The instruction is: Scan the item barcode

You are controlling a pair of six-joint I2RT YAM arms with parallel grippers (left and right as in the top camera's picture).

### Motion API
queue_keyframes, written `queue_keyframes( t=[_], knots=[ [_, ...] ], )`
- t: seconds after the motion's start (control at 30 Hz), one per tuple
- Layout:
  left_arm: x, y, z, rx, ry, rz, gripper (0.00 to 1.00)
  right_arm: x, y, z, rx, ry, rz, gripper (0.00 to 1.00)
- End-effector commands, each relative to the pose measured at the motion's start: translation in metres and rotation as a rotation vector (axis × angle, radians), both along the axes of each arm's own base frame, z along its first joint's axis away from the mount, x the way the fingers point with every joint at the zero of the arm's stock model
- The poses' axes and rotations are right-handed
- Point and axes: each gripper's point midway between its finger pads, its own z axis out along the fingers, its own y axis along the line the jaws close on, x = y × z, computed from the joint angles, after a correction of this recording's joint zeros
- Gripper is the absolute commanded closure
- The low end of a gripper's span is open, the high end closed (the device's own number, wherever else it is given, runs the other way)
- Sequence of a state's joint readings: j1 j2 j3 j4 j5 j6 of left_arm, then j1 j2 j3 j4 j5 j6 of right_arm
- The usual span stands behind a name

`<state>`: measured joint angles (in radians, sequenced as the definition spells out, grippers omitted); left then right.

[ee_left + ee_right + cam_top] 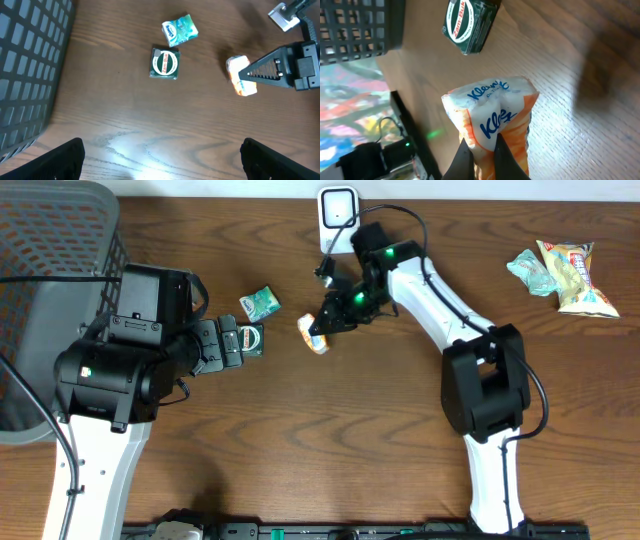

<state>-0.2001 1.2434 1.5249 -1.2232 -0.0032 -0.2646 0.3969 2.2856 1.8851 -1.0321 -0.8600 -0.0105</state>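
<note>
overhead looks straight down; wrist views angle tableward, all sharing the green tin (165, 63).

**Right gripper pinching, left gripper gaping**

The right gripper (482, 150) is squeezing the pack (313, 335) by one end, jaws closed tight on it. The right arm (440, 300) is stretching in from the pack's right. The left gripper (240, 342) is hovering left of the pack, well apart, jaws spread wide and empty.
</note>
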Motion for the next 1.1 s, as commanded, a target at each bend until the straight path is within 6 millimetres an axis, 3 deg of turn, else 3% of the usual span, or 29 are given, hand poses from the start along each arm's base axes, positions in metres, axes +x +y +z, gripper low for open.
queue_keyframes(
  t=[0.0,0.13,0.37,0.53,0.57,0.63,0.73,0.8,0.93,1.07],
  knots=[
    [0.001,0.001,0.004,0.006,-0.013,0.002,0.02,-0.007,-0.001,0.024,0.151,0.017,0.022,0.99],
    [0.001,0.001,0.004,0.006,-0.013,0.002,0.02,-0.002,-0.016,0.019,0.238,0.041,-0.010,0.99],
    [0.001,0.001,0.004,0.006,-0.013,0.002,0.02,-0.012,-0.046,-0.024,0.218,0.117,-0.082,0.99],
    [0.001,0.001,0.004,0.006,-0.013,0.002,0.02,-0.009,-0.089,-0.077,-0.047,0.185,-0.239,0.96],
    [0.001,0.001,0.004,0.006,-0.013,0.002,0.02,-0.003,-0.106,-0.088,-0.137,0.199,-0.301,0.94],
    [0.001,0.001,0.004,0.006,-0.013,0.002,0.02,0.000,-0.115,-0.085,-0.141,0.205,-0.321,0.86],
    [0.001,0.001,0.004,0.006,-0.013,0.002,0.02,0.006,-0.125,-0.078,-0.151,0.216,-0.346,0.67],
    [0.001,0.001,0.004,0.006,-0.013,0.002,0.02,0.010,-0.134,-0.072,-0.179,0.220,-0.362,0.60],
    [0.001,0.001,0.004,0.006,-0.013,0.002,0.02,0.013,-0.152,-0.048,-0.263,0.193,-0.346,0.58],
    [0.001,0.001,0.004,0.006,-0.013,0.002,0.02,0.005,-0.148,-0.021,-0.315,0.128,-0.266,0.54]
  ],
)
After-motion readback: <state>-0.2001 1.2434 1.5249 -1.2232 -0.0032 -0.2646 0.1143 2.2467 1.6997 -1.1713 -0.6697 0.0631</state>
